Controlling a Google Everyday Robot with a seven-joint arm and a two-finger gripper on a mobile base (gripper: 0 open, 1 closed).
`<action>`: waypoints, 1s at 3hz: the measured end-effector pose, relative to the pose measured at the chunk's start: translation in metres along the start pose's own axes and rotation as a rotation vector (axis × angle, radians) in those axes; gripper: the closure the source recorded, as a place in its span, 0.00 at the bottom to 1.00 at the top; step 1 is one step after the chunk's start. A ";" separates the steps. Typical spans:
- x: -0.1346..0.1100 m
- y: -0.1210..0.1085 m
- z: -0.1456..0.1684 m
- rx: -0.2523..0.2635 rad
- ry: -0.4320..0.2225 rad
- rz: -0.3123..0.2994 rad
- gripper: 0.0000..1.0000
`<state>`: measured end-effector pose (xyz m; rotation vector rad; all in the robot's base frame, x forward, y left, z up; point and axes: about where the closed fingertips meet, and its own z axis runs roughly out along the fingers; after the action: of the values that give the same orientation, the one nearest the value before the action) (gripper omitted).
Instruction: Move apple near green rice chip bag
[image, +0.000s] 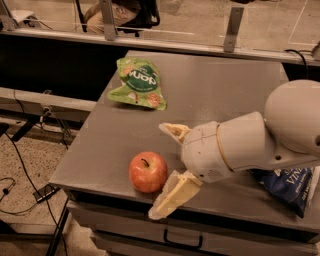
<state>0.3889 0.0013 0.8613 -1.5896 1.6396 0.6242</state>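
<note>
Camera view of a grey table (220, 85) seen from above its front edge. We mark the apple (148, 172), red with yellowish patches and a short dark stem, resting on the table near the front left corner. The green rice chip bag (139, 84) lies flat farther back on the left part of the table, well apart from the apple, its dark green round logo facing up.

The gripper (160, 170) reaches in from the right on a thick pale arm (250, 142), low over the table's front half. We read its jaws as spread wide apart and holding nothing. One cream finger (174, 131) points left behind the apple, towards the table's middle. The other finger (172, 196) slants down and to the left past the table's front edge, just beside the apple's right side. We cannot tell whether this lower finger touches the fruit. The apple thus sits at the mouth of the parted fingers, not enclosed between them.

A dark blue chip bag (287, 184) with white lettering lies at the right front of the table, partly hidden by the arm. Below the table's front edge we note a drawer front with a dark handle (182, 241). Dark cables (20, 197) trail over the speckled floor at the left.
</note>
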 end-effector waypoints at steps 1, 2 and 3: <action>0.003 -0.006 0.010 0.024 -0.018 0.010 0.00; 0.007 -0.010 0.014 0.039 -0.029 0.042 0.18; 0.011 -0.013 0.014 0.068 -0.028 0.085 0.41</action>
<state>0.4050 0.0041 0.8459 -1.4630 1.6972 0.6248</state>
